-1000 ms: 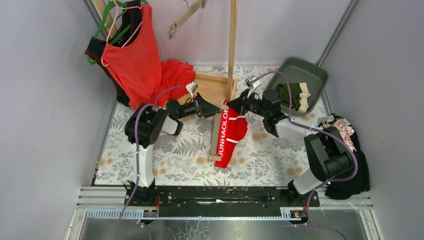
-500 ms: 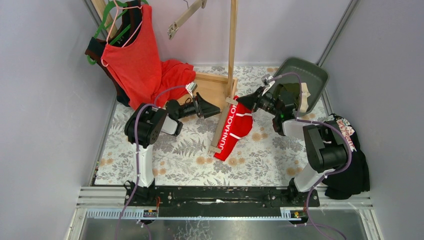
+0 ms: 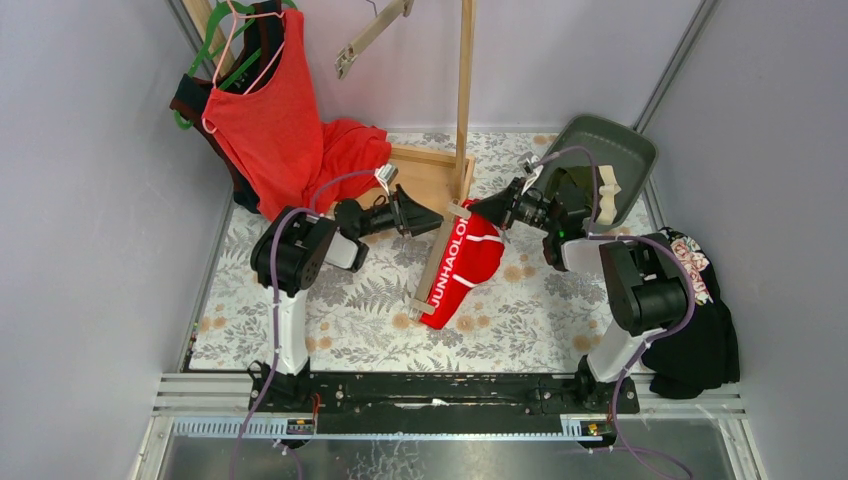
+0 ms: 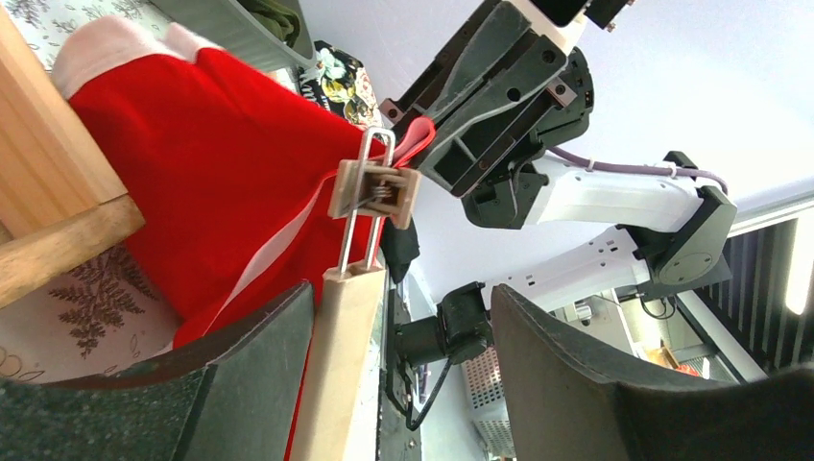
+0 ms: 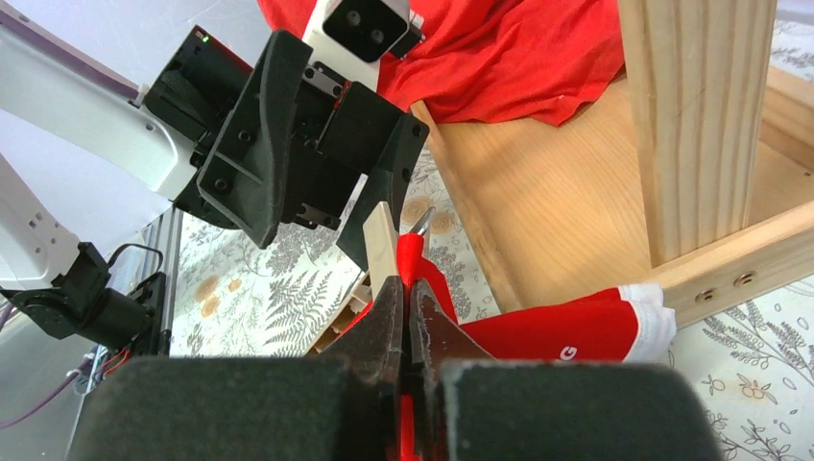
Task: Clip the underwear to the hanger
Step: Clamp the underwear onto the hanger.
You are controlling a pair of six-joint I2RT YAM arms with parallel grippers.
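The bright red underwear (image 3: 468, 262), lettered "JUNHAOLONG", is held up over mid-table against the wooden hanger (image 3: 436, 262), a slanting bar with a wire clip (image 4: 372, 189) at its far end. My right gripper (image 3: 482, 208) is shut on the red cloth's upper edge by that clip; the right wrist view shows the right gripper (image 5: 411, 285) pinching the red cloth. My left gripper (image 3: 422, 215) is open. In the left wrist view the bar (image 4: 336, 365) stands inside the left gripper (image 4: 403, 293), close to one finger. The olive underwear (image 3: 574, 188) with a cream waistband lies in the grey bin (image 3: 628, 150).
A wooden rack post (image 3: 464, 90) on its base (image 3: 425, 175) stands just behind both grippers. A red tank top (image 3: 265, 110) hangs at the back left. A second clip hanger (image 3: 375, 35) hangs at the top. Black floral cloth (image 3: 700, 300) lies at the right edge.
My right gripper shifted slightly toward the bin with the red cloth. The hanger tilted further, its near end sliding left. My left jaws spread wider.
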